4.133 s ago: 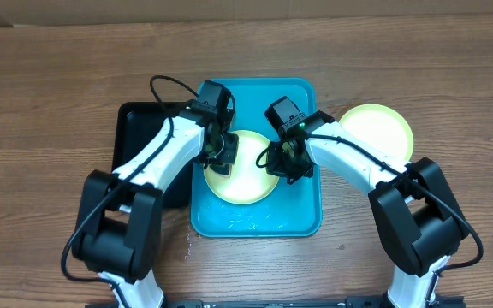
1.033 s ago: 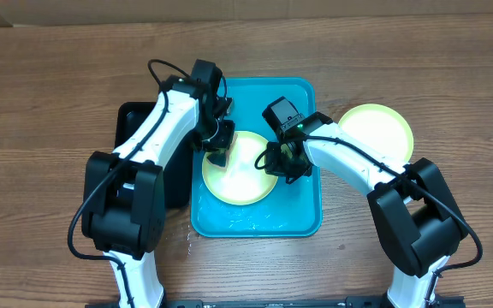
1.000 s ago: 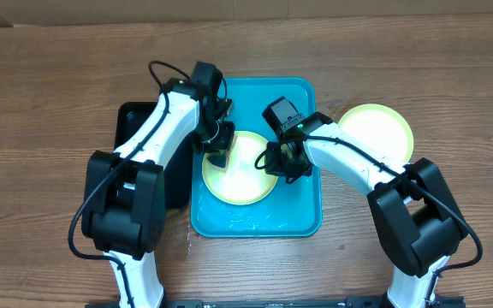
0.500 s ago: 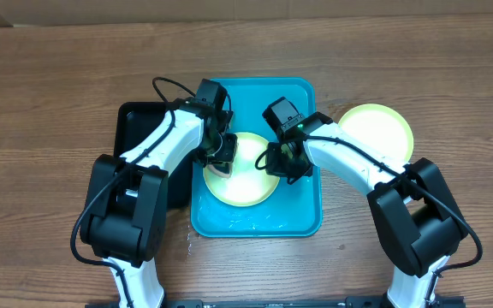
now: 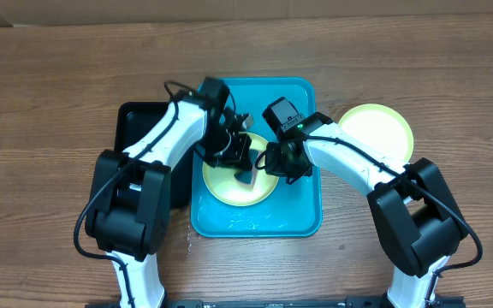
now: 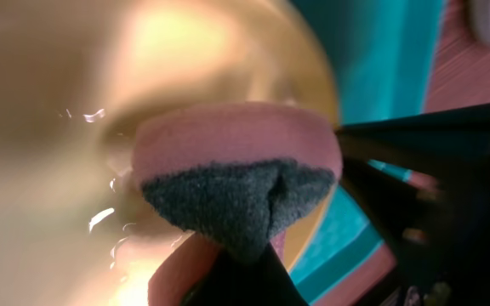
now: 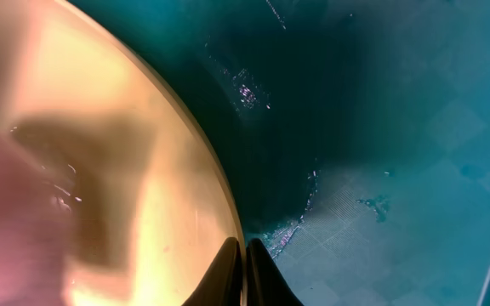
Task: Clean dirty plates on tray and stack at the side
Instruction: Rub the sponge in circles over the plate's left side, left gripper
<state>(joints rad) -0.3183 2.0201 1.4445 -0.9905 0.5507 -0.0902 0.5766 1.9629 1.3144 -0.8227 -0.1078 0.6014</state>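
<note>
Far left: a black tray (image 5: 135, 141) is seen on the wooden table (image 5: 50, 85), just beside the left edge of the turquoise tray (image 5: 302, 214). Its near part is covered by the left arm.

The left gripper (image 5: 240, 162) is reached in over the middle of the yellow-green plate (image 5: 234, 190). That plate lies flat in the turquoise tray, left of the tray's centre. The jaws are pinched on a sponge (image 6: 236, 161), pink foam with a dark scouring face. In the left wrist view the sponge is squeezed into a bulge between the fingers and pressed onto the plate surface. Wet streaks are seen on the plate just beside it. The plate is directly under this gripper and is touched through the sponge only.

The right gripper (image 5: 274, 162) is set at the plate's right rim, just beside the left gripper. In the right wrist view its 2 fingertips (image 7: 245, 259) are clamped together on the rim edge. The plate runs off to the left of the tips, and bare tray floor lies to the right. Water droplets are seen on the tray floor near the tips.

Far right: a second plate (image 5: 377, 128), also yellow-green, lies on the table outside the tray. It is near the tray's upper right corner and well apart from both grippers. Whether anything is stacked under it cannot be told.
</note>
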